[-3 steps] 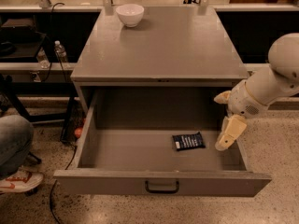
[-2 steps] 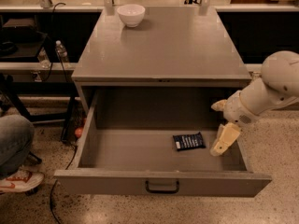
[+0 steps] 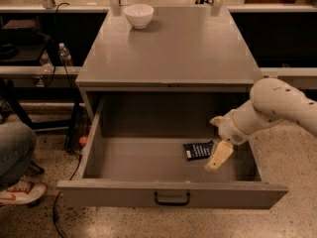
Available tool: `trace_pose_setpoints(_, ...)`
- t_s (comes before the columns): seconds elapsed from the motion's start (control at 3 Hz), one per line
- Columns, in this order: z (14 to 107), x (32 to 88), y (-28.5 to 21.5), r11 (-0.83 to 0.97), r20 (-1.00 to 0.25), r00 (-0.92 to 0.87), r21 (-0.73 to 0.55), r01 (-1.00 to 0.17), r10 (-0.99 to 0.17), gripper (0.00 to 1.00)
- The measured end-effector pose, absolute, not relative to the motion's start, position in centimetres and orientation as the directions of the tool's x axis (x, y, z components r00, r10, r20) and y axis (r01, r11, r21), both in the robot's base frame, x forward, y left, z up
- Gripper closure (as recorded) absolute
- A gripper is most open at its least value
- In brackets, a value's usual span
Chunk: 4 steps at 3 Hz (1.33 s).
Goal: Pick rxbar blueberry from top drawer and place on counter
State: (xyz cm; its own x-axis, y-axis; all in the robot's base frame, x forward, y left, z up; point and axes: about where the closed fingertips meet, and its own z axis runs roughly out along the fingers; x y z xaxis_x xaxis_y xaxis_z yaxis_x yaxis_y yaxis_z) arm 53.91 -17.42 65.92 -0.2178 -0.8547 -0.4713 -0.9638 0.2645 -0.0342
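Observation:
The rxbar blueberry (image 3: 198,150), a dark flat wrapper with white text, lies on the floor of the open top drawer (image 3: 171,197), right of centre. My gripper (image 3: 218,157) hangs inside the drawer just right of the bar, its cream finger (image 3: 219,155) pointing down next to the bar's right edge. The white arm (image 3: 277,108) reaches in from the right. The grey counter (image 3: 173,48) lies above the drawer.
A white bowl (image 3: 138,15) stands at the counter's back left. A person's knee and shoe (image 3: 15,182) are at the left on the floor. A water bottle (image 3: 64,56) stands on a shelf at the left. The drawer handle (image 3: 171,200) is front centre.
The arm and gripper have moved left and down into the drawer, beside the bar's right edge. The bar has not moved.

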Motion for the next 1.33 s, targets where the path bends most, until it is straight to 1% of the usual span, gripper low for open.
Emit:
trace_pose_setpoints(1.0, 59.8, 54.4, -15.3, 0.247, -0.461, -0.222, 0.007, -0.969, -0.859, 0.0)
trace_pose_setpoints(1.33, 58.9, 54.2, -15.2, 0.251, -0.459, -0.229, 0.015, -0.968, -0.858, 0.14)
